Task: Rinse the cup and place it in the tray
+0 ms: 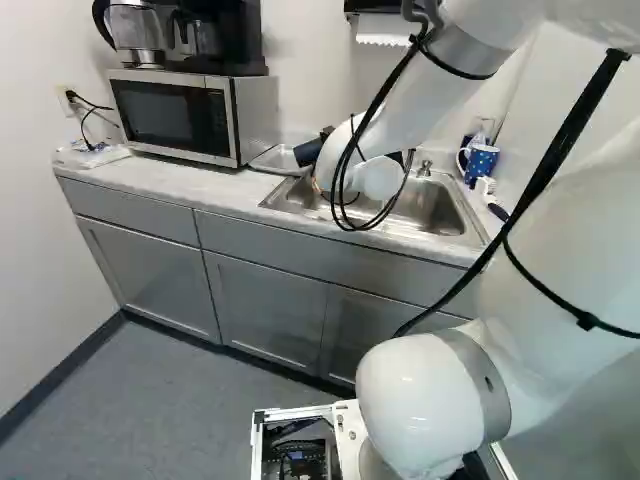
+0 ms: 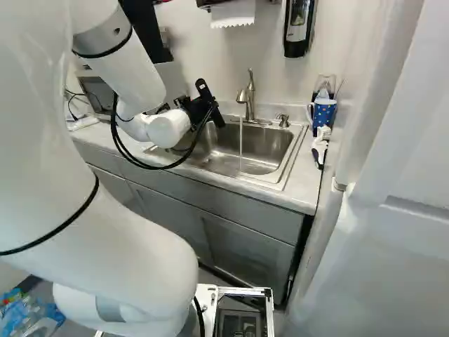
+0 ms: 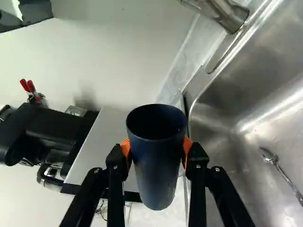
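Now | black two-fingered tool [image 3: 156, 149] pinches dark-blue cylindrical cup [image 3: 157, 165] between orange pads [image 3: 125, 147] | cup near steel sink [image 2: 273, 151], upper middle of left base view, apart from clear water stream [image 2: 240, 144] | rinsing apparently in hand | next: bring its mouth under stream

You've got a pale counter [image 1: 200, 182] carrying a microwave [image 1: 165, 114] and a dotted blue mug [image 2: 323, 114], a sink [image 2: 270, 145] (set right in) between them.

kitchenette, steel sink [image 2: 263, 153] with running tap [image 2: 250, 95], microwave [image 1: 175, 115], coffee maker [image 1: 137, 30], grey cabinets [image 1: 265, 305]
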Tool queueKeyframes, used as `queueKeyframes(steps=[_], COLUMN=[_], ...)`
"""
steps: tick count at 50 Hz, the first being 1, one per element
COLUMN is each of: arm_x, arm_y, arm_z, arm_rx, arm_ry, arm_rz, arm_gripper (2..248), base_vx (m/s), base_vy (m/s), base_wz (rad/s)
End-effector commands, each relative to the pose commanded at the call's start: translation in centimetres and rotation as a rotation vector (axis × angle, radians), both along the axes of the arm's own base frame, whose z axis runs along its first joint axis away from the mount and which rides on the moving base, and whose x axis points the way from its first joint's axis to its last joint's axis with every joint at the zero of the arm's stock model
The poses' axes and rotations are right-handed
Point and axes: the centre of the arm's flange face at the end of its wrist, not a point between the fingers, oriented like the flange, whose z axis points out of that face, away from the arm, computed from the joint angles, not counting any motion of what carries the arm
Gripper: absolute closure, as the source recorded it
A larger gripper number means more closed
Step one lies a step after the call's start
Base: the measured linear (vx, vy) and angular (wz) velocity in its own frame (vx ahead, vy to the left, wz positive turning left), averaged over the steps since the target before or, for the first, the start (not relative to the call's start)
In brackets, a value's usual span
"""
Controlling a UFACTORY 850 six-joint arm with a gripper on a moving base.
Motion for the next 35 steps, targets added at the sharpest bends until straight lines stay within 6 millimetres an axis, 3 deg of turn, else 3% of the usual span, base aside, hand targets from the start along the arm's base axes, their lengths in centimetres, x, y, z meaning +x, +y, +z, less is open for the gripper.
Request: queueKeyframes(steps=[35], arm_x=[0.0], arm_y=[0.0], arm_z=[0.0], arm_rx=[-0.365], arm_ry=[-0.035], arm_rz=[0.042], arm_gripper=[127], base_vx=[0.0], base_vy=[0.0], base_wz=[0.0])
